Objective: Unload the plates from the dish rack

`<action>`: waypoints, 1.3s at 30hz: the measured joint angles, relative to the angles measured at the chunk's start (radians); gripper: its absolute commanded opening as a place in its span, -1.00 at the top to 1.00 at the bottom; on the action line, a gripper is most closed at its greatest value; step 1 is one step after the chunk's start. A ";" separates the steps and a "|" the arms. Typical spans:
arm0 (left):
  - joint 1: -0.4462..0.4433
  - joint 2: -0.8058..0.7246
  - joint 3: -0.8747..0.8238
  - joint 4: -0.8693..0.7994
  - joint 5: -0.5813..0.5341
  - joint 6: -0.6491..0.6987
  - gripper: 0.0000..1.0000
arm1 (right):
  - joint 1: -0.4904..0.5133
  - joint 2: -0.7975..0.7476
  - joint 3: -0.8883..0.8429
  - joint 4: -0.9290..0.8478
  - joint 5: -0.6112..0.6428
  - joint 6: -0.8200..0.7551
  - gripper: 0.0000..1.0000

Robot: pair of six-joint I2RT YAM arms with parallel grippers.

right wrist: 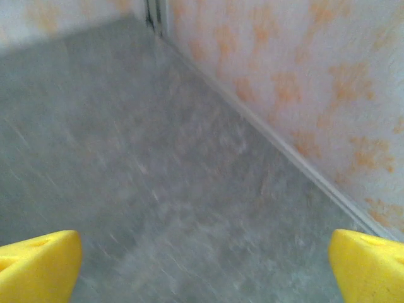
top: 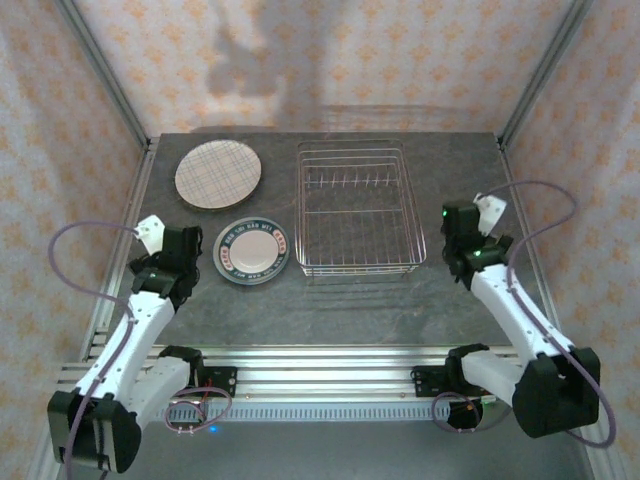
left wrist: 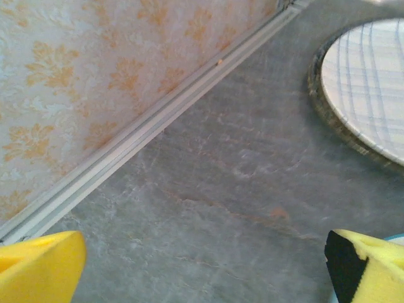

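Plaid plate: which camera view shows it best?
The top external view: the whole plaid plate lies flat on the table, left of the dish rack. The left wrist view catches just part of it, cut off at the frame's right edge.

Top external: high, from the near edge, looking down on whole table [top: 350, 310]. Left wrist: close, toward left wall [left wrist: 63, 76]; shares plaid plate [left wrist: 372, 88] with overhead. Right wrist: close, toward right wall [right wrist: 315, 76].
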 measured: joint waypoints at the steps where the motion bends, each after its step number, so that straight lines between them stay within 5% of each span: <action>1: 0.021 0.003 -0.044 0.060 0.016 0.034 -0.99 | -0.005 0.015 -0.057 0.056 -0.021 -0.036 -0.99; 9: 0.112 0.118 -0.298 0.526 0.243 0.205 -0.99 | -0.061 0.143 -0.208 0.472 -0.205 -0.153 -0.99; 20: 0.160 0.418 -0.308 1.081 0.451 0.273 -0.99 | -0.147 0.406 -0.252 0.913 -0.414 -0.216 -0.99; 27: 0.153 0.635 -0.351 1.449 0.533 0.328 -0.99 | -0.169 0.432 -0.339 1.077 -0.446 -0.213 -0.99; 39: 0.134 0.630 -0.291 1.421 0.571 0.375 -0.98 | -0.160 0.435 -0.313 1.083 -0.410 -0.205 -0.99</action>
